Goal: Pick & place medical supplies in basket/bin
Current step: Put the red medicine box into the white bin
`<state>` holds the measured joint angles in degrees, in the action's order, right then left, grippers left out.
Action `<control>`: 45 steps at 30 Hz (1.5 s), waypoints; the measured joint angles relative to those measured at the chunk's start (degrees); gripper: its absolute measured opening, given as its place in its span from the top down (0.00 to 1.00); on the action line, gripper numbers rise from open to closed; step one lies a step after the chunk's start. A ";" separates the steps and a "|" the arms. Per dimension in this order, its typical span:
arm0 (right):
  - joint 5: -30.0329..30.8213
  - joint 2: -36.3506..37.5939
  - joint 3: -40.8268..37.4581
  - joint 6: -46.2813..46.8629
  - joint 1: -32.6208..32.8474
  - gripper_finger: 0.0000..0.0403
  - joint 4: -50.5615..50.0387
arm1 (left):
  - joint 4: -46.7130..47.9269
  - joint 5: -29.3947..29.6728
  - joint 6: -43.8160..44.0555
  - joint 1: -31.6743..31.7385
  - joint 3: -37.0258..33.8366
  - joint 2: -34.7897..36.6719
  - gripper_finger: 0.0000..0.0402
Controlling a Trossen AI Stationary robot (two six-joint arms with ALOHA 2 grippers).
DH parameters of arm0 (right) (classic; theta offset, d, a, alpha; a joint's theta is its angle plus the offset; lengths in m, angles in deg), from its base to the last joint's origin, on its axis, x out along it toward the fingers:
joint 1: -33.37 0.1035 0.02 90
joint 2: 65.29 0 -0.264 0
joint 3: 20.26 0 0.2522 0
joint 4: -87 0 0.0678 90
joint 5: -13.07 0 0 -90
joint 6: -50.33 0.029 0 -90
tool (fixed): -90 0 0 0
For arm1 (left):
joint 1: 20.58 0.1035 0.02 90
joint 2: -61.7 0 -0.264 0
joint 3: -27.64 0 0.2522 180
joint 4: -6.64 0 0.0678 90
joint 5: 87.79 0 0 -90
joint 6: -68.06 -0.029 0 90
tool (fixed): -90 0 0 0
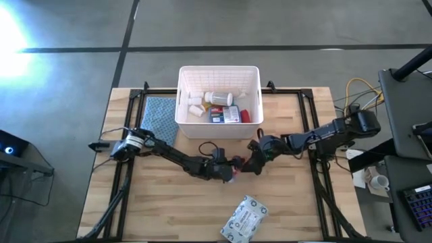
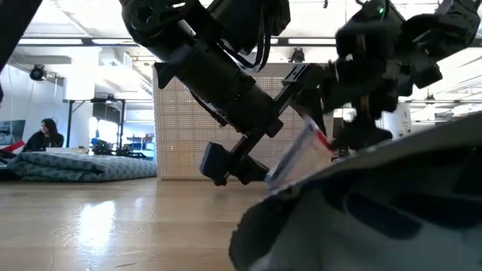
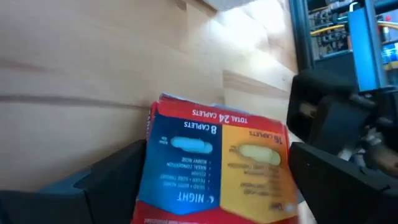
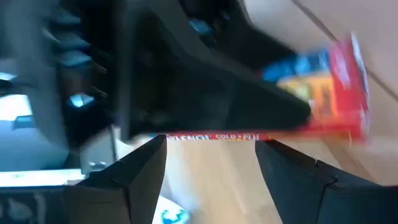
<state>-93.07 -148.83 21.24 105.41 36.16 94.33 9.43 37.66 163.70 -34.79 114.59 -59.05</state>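
A red, blue and orange caplet box (image 3: 217, 162) is held by my left gripper (image 1: 228, 173) at the table's middle, in front of the white bin (image 1: 219, 68). In the low view the box (image 2: 301, 154) is tilted and clear of the tabletop. My right gripper (image 1: 255, 164) is open just to the right of it. In the right wrist view its fingers (image 4: 143, 174) stand on either side of the box's red edge (image 4: 211, 135); whether they touch it, I cannot tell. White bottles (image 1: 217, 98) and a blue-white box (image 1: 226, 115) lie in the bin. My left gripper pinches the caplet box between its two fingers (image 3: 106, 186), one on each of two opposite side edges (image 3: 152, 180), with the printed face in view between them. The fingers come from the table's left side. The box is lifted clear of the table and tilted.
A grey-white pack (image 1: 244, 217) lies near the table's front edge and fills the low view's foreground (image 2: 376, 218). A blue cloth (image 1: 160, 115) lies left of the bin. Bare wood shows at the front left and the right.
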 joint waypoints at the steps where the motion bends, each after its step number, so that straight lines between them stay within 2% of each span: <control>1: 0.12 1.00 0.02 -0.25 0.00 0.40 0.08 | -0.43 -0.40 0.22 -0.06 0.00 0.00 0.10; 7: 2.28 4.36 0.02 -1.83 0.02 0.40 -3.67 | -0.83 -1.40 -0.14 -0.10 -0.15 0.09 0.10; 15: 7.98 2.85 0.00 -8.99 1.25 0.40 -7.41 | -0.62 -2.67 -0.92 -0.59 -0.37 0.09 0.10; 23: 6.86 2.92 0.00 -4.28 1.67 0.40 -7.22 | -1.59 -2.38 -0.38 -1.86 -0.37 0.03 0.10; 28: 7.17 2.92 0.00 3.08 3.51 0.40 -7.21 | -2.05 -2.62 -0.60 -2.13 -0.45 0.02 0.10; 38: 7.78 4.35 0.15 3.01 7.08 0.40 -7.03 | -2.81 -2.93 -4.37 -1.98 -0.85 0.02 0.10; 45: 7.58 7.94 0.15 1.59 8.63 0.40 -6.87 | -4.04 -2.36 -4.88 -1.91 -0.85 0.02 0.10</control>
<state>-85.49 -140.88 21.40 107.00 44.79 87.46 5.39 35.30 158.82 -36.70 113.74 -59.03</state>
